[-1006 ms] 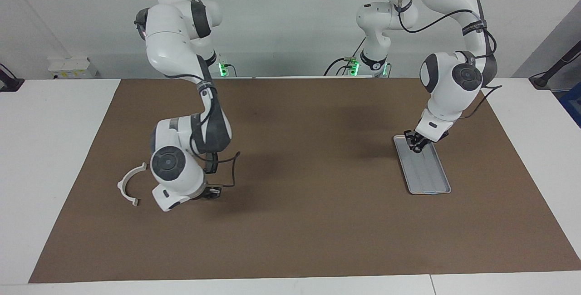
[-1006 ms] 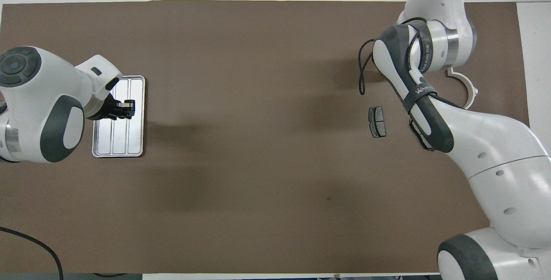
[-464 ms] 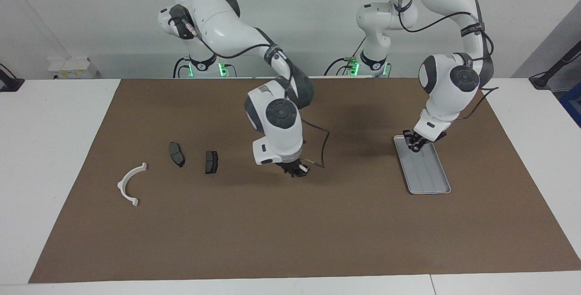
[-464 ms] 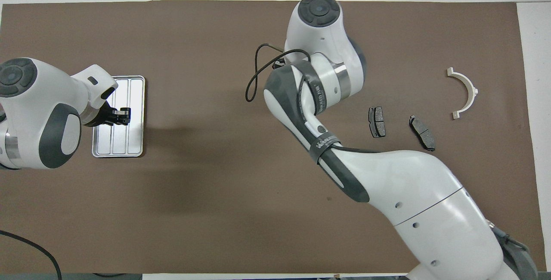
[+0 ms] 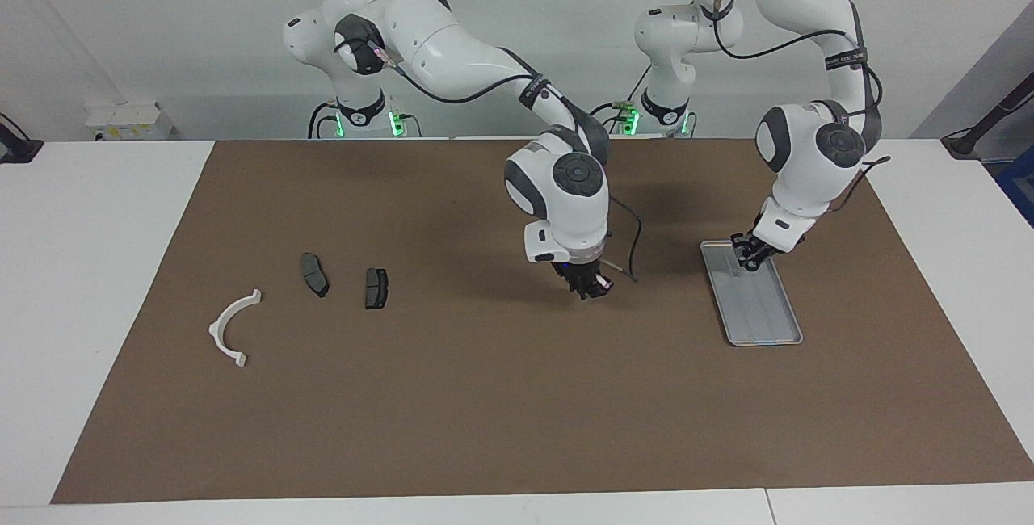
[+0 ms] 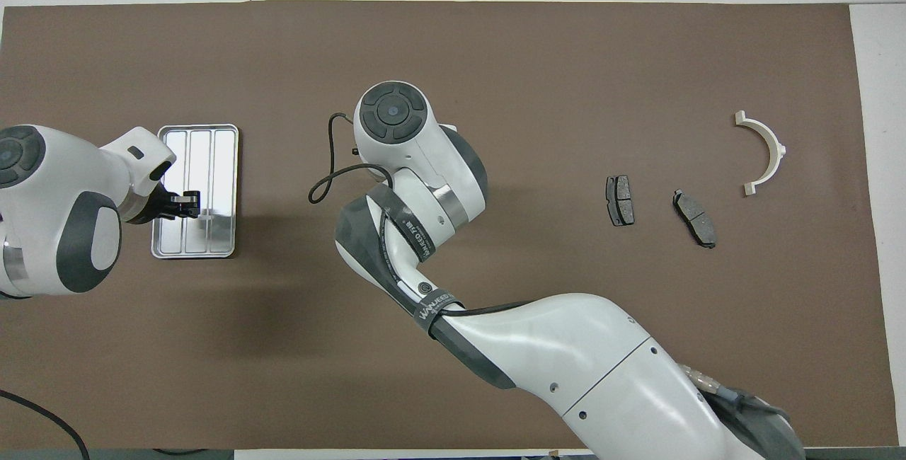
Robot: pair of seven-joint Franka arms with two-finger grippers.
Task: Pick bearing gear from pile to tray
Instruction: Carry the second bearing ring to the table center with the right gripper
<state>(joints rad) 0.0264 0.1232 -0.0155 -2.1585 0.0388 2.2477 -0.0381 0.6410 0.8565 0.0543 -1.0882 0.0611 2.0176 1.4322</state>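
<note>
Bearing gear cannot be made out anywhere on the brown-covered bench (image 5: 485, 412) or in the shallow silver-grey metal tray (image 5: 767, 323); if one is carried, the right claw (image 5: 588, 287) hides it. That claw is pressed together over bare bench, likely hauling a tiny part trayward. Well apart from it lie the white half-ring bracket (image 5: 229, 329) and two dark grey brake pads (image 5: 314, 275) (image 5: 376, 288). The left claw (image 5: 749, 257) hangs over the tray, perhaps steadying it; I cannot tell its grip.

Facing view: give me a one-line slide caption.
Right gripper over mid-mat, heading for the tray; left gripper over it; brake pads and white bracket remain.
</note>
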